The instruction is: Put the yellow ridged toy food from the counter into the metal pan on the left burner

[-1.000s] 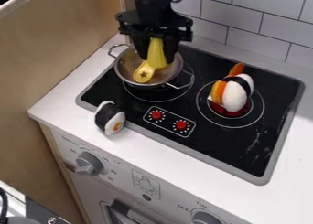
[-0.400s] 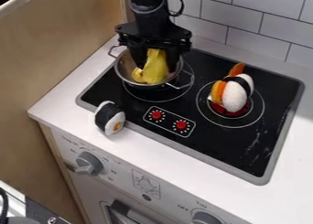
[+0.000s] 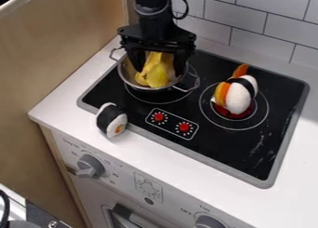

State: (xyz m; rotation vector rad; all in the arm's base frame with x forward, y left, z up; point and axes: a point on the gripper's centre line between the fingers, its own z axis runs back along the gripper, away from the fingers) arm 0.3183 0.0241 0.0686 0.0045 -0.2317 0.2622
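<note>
"judging by the spread of the gripper (image 3: 158, 70), it stands wide, with the yellow thing (image 3: 157, 76) between its two fingers, down in the metal pot (image 3: 126, 74). how would you handle a release like that?"

"gently. i'd make sure both fingers are free of it before any lift, then go straight up. the piece looks soft and floppy, so a fold could cling to one side and ride along."

"and the pot?"

"it's light, i'd guess. the fingers come down inside or very near the rim, so a sideways nudge might shove it across the black hob (image 3: 249, 145). centred and slow is best, minding the wire handle (image 3: 193, 84) at the near right."

"what can't you make out?"

"whether either finger touches the yellow thing; the gripper's dark body covers its top and the pot's back rim. its underside is tucked away too, so i can't tell how it meets the bottom. nor can i say what it is: its outline is all folds and lobes."

"the rest is plainer: rice roll (image 3: 112, 120) by the hob's edge, banded white toy (image 3: 238, 97) over the right-hand ring."
</note>
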